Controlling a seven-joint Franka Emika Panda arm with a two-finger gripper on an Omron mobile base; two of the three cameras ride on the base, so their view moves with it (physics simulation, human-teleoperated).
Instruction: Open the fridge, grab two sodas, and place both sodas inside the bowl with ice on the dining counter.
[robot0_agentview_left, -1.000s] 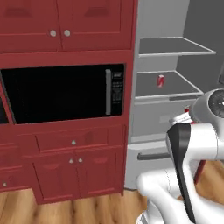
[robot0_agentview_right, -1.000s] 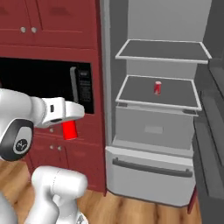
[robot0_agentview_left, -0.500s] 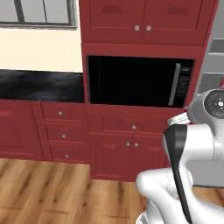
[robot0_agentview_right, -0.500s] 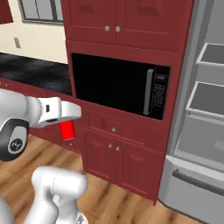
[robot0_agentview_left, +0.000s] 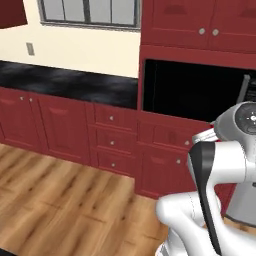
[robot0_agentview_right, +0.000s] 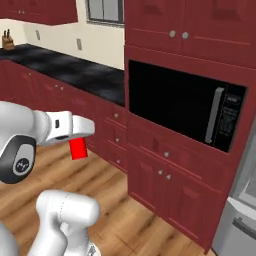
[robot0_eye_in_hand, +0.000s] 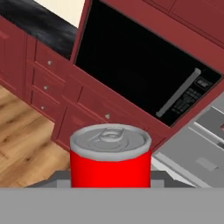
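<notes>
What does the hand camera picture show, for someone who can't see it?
A red soda can with a silver top stands upright up close, held in the gripper. Behind it is a black microwave set into dark red cabinets, with wooden floor below.

- The microwave (robot0_agentview_right: 185, 107) sits built into the cabinet column, with upper cabinet doors (robot0_agentview_right: 187, 25) above it and drawers (robot0_agentview_right: 165, 150) below.
- To the microwave's left, the wall counter (robot0_agentview_right: 70, 70) runs along the wall (a window (robot0_agentview_right: 105, 10) above it).
- The soda (robot0_agentview_right: 77, 148) hangs in the gripper (robot0_agentview_right: 78, 142), before and left of the microwave, above the wooden floor (robot0_agentview_right: 125, 220).
- The fridge (robot0_agentview_right: 237, 225) stands just right of the microwave.
</notes>
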